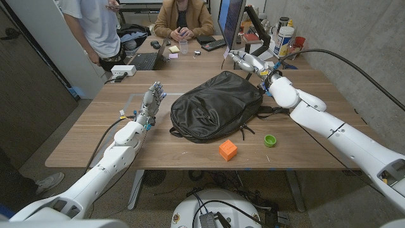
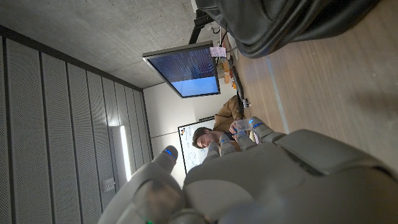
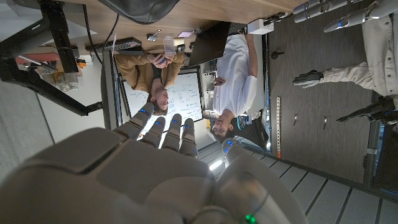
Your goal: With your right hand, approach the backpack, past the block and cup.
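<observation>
Left robot hand (image 1: 151, 100): open, holding nothing, raised just beside the backpack's left edge, out of the right arm's way
Backpack (image 1: 215, 104): black, lying flat mid-tabletop (image 1: 95, 136), its straps trailing toward the near edge
Block (image 1: 228, 150): orange, in front of the backpack
Cup (image 1: 270, 140): green (small, near the block), to the left of the reaching arm
Right robot hand (image 1: 248, 62): empty, fingers extended, over the backpack's far right corner, apparently arrived
</observation>
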You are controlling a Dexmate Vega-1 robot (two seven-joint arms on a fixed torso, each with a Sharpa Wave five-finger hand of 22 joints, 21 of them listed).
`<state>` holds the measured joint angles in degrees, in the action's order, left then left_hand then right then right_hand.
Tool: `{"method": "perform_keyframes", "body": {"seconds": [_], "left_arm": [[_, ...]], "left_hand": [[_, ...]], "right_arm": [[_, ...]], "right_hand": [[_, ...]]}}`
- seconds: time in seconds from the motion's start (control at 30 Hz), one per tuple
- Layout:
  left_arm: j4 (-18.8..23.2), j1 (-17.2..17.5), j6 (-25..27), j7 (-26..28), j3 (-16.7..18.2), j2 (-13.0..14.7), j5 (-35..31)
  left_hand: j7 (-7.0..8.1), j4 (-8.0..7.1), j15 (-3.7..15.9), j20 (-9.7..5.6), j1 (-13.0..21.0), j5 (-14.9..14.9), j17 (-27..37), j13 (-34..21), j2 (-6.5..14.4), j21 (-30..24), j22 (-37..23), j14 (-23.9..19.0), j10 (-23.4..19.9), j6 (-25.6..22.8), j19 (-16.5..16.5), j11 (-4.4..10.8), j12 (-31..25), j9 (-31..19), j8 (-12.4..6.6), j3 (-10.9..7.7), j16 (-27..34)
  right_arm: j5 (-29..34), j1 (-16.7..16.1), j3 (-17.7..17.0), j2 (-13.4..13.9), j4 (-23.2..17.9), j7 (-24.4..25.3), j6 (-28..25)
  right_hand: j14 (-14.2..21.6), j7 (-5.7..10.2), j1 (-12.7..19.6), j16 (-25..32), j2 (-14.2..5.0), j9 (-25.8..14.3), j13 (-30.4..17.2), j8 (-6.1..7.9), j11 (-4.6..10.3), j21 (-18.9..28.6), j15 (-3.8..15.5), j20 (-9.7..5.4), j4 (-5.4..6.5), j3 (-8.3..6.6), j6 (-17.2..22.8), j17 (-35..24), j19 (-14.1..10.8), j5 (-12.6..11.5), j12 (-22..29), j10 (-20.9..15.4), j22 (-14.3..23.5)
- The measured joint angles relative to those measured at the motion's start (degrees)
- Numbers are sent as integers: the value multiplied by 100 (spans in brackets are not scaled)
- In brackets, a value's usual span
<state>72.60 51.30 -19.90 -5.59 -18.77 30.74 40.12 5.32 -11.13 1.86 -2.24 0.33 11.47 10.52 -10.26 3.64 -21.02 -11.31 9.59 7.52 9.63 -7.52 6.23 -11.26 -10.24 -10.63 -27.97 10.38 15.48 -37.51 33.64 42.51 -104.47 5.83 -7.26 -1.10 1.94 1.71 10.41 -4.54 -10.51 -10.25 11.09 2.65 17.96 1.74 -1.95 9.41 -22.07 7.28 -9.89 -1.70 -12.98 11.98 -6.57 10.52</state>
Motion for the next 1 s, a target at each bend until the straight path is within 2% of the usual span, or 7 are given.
{"method": "perform_keyframes", "body": {"seconds": [0.17,0.53,0.63,1.0], "left_arm": [[22,21,-2,0,4,11,1],[74,75,-3,12,20,40,15],[79,84,-3,12,23,43,15],[89,105,-4,18,37,58,34]], "left_hand": [[32,0,0,21,0,0,0,0,0,0,13,0,-1,-32,-22,1,0,0,0,0,0],[2,0,0,30,0,0,0,0,0,0,13,0,-23,-64,-30,22,0,0,0,0,0],[2,0,0,30,0,0,0,0,0,0,13,0,-28,-64,-30,27,0,0,0,0,0],[2,0,0,29,0,-1,0,0,0,0,12,0,-53,-63,-30,52,0,0,0,0,0]], "right_arm": [[145,0,0,0,0,1,-109],[597,-1,161,31,-233,-41,-437],[717,22,194,31,-265,-72,-519],[1081,95,329,12,-332,-186,-727]], "right_hand": [[0,0,1,0,-1,0,0,0,0,0,0,-1,-2,2,0,4,-1,0,0,0,0],[61,21,160,0,-51,0,0,0,-31,0,1,-8,-143,1,21,30,-74,0,0,-30,0],[61,22,183,0,-74,0,0,0,-31,0,1,-20,-165,-21,21,30,-144,0,0,-30,0],[92,76,293,0,-114,0,0,0,-31,0,32,-20,-231,-39,7,30,-144,0,0,-30,0]]}}
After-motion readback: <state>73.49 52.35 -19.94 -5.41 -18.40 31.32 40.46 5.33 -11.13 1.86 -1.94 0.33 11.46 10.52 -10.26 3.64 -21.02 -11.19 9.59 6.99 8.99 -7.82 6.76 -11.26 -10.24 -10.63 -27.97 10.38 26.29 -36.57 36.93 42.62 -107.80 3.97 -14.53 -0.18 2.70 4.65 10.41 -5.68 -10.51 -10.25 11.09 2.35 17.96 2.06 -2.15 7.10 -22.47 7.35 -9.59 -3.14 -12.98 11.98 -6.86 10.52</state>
